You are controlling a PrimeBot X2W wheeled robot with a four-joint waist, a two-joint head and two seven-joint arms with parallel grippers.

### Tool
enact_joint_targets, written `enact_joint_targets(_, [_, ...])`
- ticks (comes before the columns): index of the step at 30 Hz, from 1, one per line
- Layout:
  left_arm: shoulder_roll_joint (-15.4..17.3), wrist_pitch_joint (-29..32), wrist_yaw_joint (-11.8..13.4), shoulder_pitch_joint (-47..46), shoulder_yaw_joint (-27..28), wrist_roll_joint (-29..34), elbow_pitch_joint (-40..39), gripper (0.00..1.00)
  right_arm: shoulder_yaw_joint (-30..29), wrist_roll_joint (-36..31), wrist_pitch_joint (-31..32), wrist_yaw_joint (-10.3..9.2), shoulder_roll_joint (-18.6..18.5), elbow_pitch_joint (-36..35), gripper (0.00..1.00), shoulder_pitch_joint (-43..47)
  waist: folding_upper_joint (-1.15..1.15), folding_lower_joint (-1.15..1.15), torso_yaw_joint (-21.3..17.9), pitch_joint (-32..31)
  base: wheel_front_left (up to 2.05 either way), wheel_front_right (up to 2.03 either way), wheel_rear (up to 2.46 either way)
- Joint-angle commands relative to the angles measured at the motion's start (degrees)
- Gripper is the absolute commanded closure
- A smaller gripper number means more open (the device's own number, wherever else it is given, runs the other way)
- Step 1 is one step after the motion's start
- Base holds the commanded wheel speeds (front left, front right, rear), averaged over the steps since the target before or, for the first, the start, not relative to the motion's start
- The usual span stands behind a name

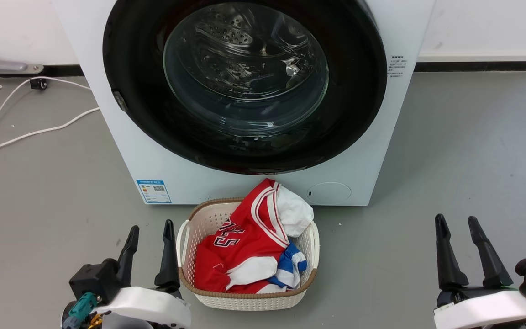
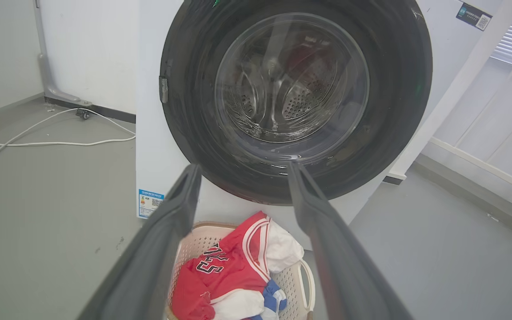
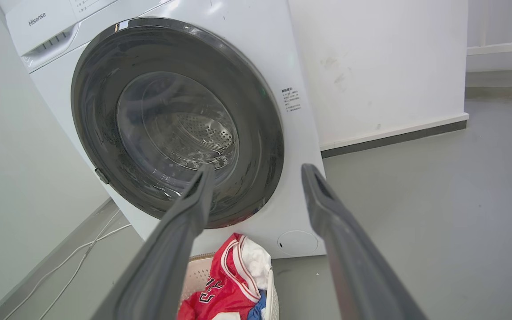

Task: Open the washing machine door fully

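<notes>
Facing the seemingly closed washing machine door, left gripper gapes.

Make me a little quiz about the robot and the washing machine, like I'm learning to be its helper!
1. True or false: the washing machine door is shut.
2. What lies on top in the laundry basket? A) a red jersey B) a green towel C) a black boot
3. Fill in: the left gripper and the right gripper both have their fingers ____.
Key: 1 true; 2 A; 3 open, holding nothing.
</notes>
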Motion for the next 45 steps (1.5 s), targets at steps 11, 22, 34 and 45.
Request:
enact_joint_targets(11, [-0.14,-1.90,0.53,0.92,-0.65,6.93,-0.69,0.00,0.01,-5.72,-1.78,0.12,0.00,-1.82,0.00,1.06,0.00,0.00,0.09,-0.10,0.00,0.00,0.00])
enact_joint_targets(22, [-0.85,-3.18,0.51,1.78,-0.75,12.01,-0.29,0.00,0.16,-10.34,-3.16,0.12,0.02,-2.46,0.00,1.71,0.00,0.00,0.20,-0.14,0.00,0.00,0.00])
enact_joint_targets(34, [-1.98,-4.54,-0.15,2.71,0.43,16.61,0.61,0.00,0.12,-11.94,-4.46,0.07,0.04,-2.57,0.00,2.65,0.00,0.00,0.27,-0.27,0.00,0.00,0.00])
enact_joint_targets(45, [-2.83,-5.79,-0.33,3.48,1.04,21.66,1.55,0.00,0.01,-14.44,-5.67,0.07,0.06,-2.25,0.00,3.23,0.00,0.00,0.47,-0.33,0.00,0.00,0.00])
